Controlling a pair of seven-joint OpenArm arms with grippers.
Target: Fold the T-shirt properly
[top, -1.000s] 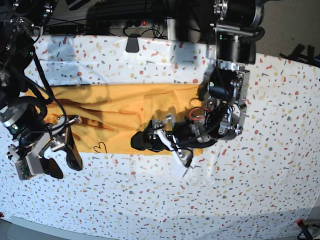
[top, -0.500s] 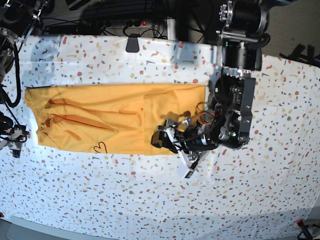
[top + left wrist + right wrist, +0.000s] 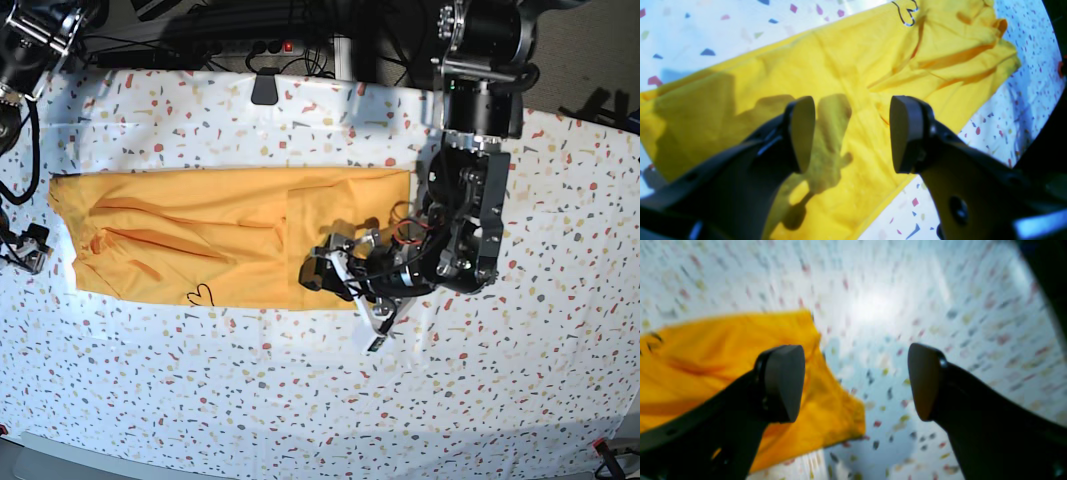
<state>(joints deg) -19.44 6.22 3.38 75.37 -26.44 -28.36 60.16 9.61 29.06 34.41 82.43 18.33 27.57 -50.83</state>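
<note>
Hovering low over the garment's near corner, the left hand (image 3: 340,275) stands with its jaws part open and nothing between them; its wrist view shows both pads clear of the cloth, with their shadow falling on yellow fabric below. The right hand (image 3: 853,383) is spread and likewise empty, poised off the far end of the garment, its wrist view heavily blurred; in the base view that arm sits only at the picture's 9 o'clock edge.

The T-shirt (image 3: 230,235) lies flat on the speckled surface (image 3: 300,400) as a long band running from 9 o'clock to 3 o'clock in the base view, with a black heart outline (image 3: 202,294) on its lower edge at about 8 o'clock. Diagonal creases gather toward its 9 o'clock end.

The step in hand looks like the lengthwise fold: the sides seem already brought in, and the band's 3 o'clock end is already folded over toward the middle. The next move likely calls for the right hand to pinch the short edge at 9 o'clock, catching every layer, and carry it across toward 3 o'clock.

The lower long edge lies straight, and the surface is open toward 6 o'clock. Cables crowd the far edge at 12 o'clock.
</note>
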